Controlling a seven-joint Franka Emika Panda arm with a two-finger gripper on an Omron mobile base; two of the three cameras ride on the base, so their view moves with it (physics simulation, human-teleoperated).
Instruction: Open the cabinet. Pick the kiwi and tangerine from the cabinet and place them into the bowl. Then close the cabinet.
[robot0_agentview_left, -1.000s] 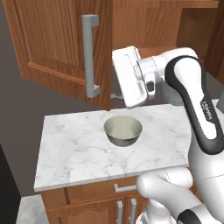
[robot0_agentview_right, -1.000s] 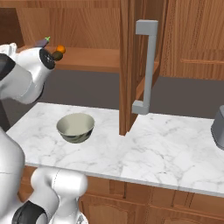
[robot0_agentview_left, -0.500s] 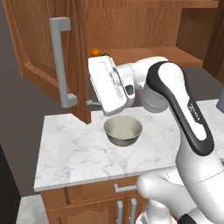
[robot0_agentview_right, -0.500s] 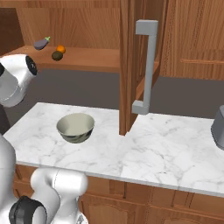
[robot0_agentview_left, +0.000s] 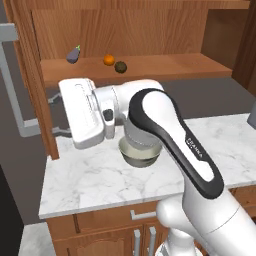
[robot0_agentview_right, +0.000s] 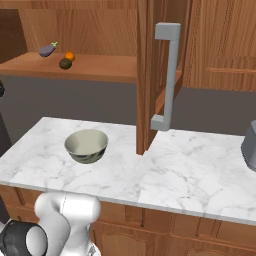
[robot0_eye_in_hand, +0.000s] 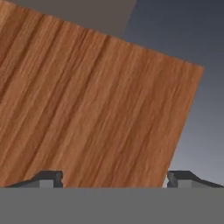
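Observation:
The cabinet (robot0_agentview_left: 165, 67) stands open, with its left door (robot0_agentview_left: 31, 75) swung far left and its right door (robot0_agentview_right: 147, 75) edge-on. On its shelf lie the orange tangerine (robot0_agentview_left: 109, 60) (robot0_agentview_right: 69, 56) and, touching or nearly touching it, the dark kiwi (robot0_agentview_left: 120, 66) (robot0_agentview_right: 65, 63). The bowl (robot0_agentview_left: 141, 152) (robot0_agentview_right: 86, 145) sits on the marble counter, partly behind my arm in the left base view. My gripper (robot0_agentview_left: 56, 116) (robot0_eye_in_hand: 114, 178) is open, pointing left at the left door's inner face, which lies close ahead of the fingertips (robot0_eye_in_hand: 49, 178).
A purple eggplant (robot0_agentview_left: 73, 55) (robot0_agentview_right: 47, 50) lies left of the fruit on the shelf. The left door's grey handle (robot0_agentview_left: 12, 85) faces outward. The right door's handle (robot0_agentview_right: 167, 75) hangs over the counter (robot0_agentview_right: 200, 170). A grey object (robot0_agentview_right: 250, 145) stands at the counter's right end.
The left door has swung wide open to the left, uncovering the shelf and fruit. My hand has followed it leftward and lower, and has left the right base view.

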